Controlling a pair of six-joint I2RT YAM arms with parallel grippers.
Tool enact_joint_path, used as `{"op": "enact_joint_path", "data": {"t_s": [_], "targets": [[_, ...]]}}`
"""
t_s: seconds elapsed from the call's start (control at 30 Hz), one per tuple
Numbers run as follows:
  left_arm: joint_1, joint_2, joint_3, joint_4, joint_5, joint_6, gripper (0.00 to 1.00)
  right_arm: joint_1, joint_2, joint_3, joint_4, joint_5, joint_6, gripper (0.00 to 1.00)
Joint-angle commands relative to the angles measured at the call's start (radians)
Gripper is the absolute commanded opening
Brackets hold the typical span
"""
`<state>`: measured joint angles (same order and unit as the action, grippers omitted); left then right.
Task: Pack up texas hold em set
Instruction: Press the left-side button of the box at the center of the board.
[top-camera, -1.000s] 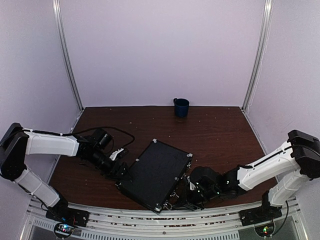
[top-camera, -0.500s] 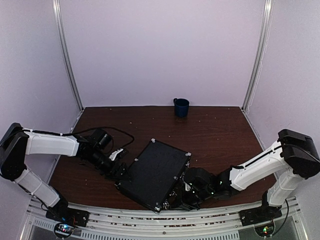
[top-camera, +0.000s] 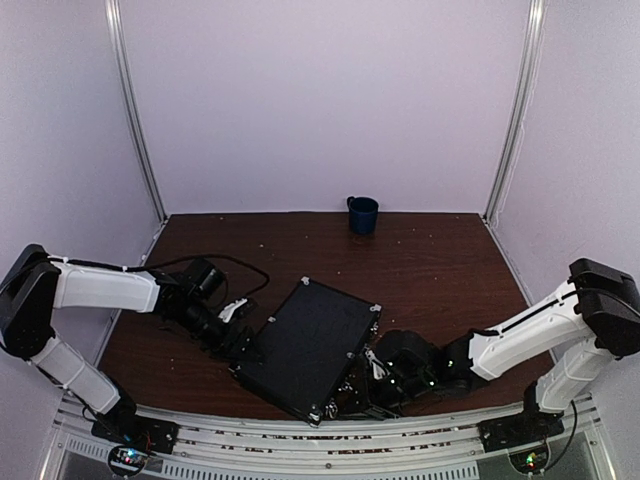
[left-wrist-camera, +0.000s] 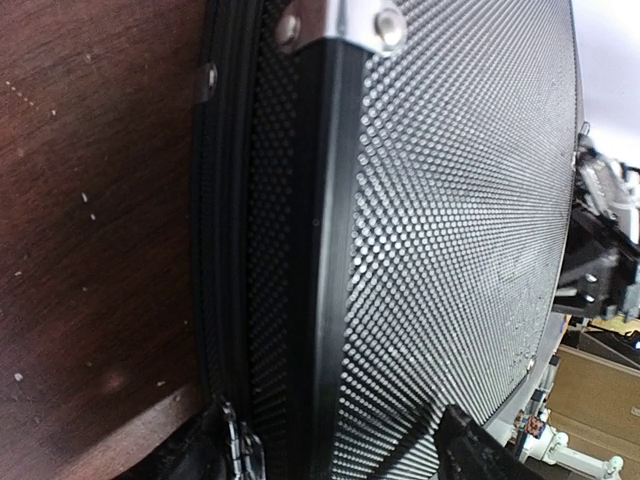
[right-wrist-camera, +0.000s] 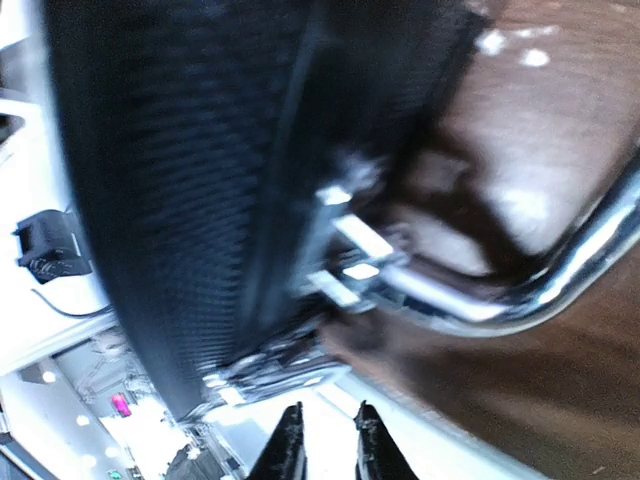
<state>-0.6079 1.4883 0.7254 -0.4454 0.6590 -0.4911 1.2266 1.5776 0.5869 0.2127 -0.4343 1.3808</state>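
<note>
Since the closed case (top-camera: 310, 348) lies skewed at lower centre, the left gripper (top-camera: 240, 343) straddles its left edge, seemingly steadying it, whether clamped I cannot tell; the right gripper (right-wrist-camera: 323, 455), fingertips barely parted and empty, hovers by the handle (right-wrist-camera: 560, 285).

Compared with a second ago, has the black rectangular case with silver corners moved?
Yes, slightly. The case lies a little further left relative to the dark blue mug.

Dimpled black case (left-wrist-camera: 450, 200), glossy chrome handle (right-wrist-camera: 560, 285), wood table (left-wrist-camera: 100, 200)
</note>
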Motion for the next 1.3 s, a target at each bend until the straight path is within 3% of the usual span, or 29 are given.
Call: {"op": "enact_joint_path", "data": {"t_s": [0.0,0.5,0.7,1.27], "targets": [[-0.010,0.015,0.022,0.020,0.060,0.021,0.73,-0.002,-0.012,0.000,0.112,-0.021,-0.012,0.20],[-0.010,0.025,0.026,0.020,0.068,0.025,0.73,-0.001,0.079,0.025,0.014,-0.042,-0.040,0.07],[-0.011,0.031,0.030,0.020,0.067,0.027,0.73,-0.002,0.060,0.016,-0.031,-0.038,-0.044,0.07],[-0.025,0.033,0.057,0.020,0.123,0.048,0.68,-0.003,0.162,0.017,0.064,-0.042,-0.031,0.06]]}}
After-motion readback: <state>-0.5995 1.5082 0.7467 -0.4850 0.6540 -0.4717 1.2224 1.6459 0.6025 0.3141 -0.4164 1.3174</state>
